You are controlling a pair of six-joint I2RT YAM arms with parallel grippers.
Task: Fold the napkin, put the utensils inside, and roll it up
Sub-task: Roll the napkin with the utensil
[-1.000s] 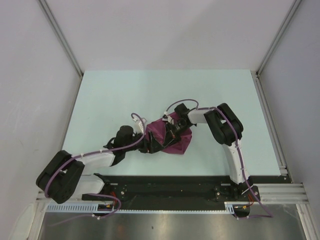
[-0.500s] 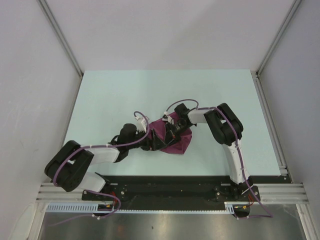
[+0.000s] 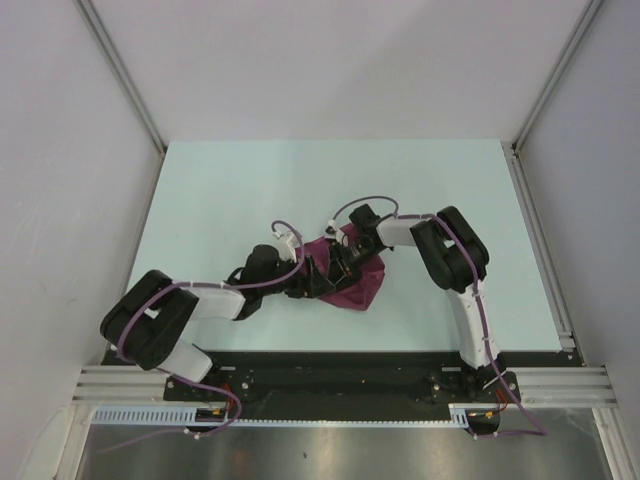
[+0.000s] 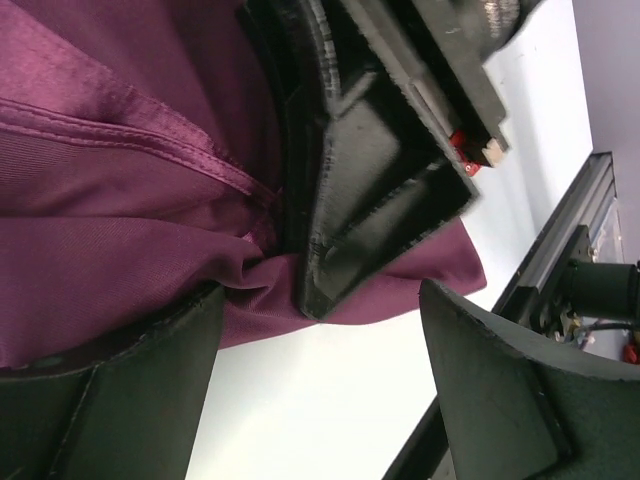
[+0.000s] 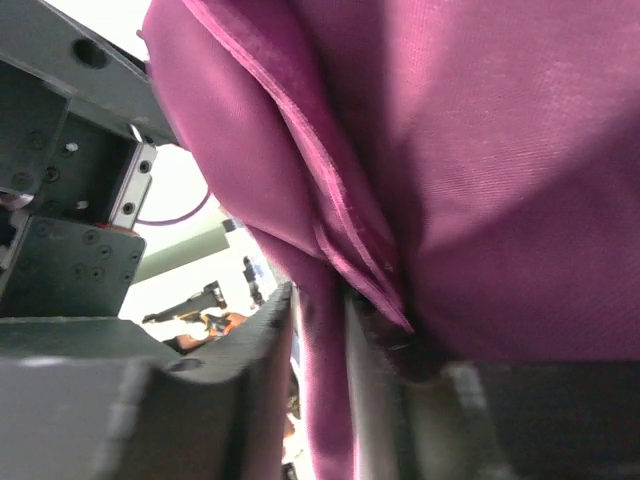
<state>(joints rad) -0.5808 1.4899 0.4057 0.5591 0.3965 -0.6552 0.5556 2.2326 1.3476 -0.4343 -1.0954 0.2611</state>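
Top external view: napkin point(image 3: 358, 285) lies bunched on the table point(image 3: 220, 190). My left gripper point(image 3: 305, 282) sits at the napkin's left edge, jaws wide, cloth against one finger. My right gripper point(image 5: 320, 400) is on the napkin, jaws narrow, pinching a fold.

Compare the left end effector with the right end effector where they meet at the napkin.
The left end effector has its fingers spread wide; the right end effector has its fingers close together. Bare table shows between the fingers of the left end effector; a fold of the napkin fills the gap of the right end effector. Both are dark and rest against the napkin.
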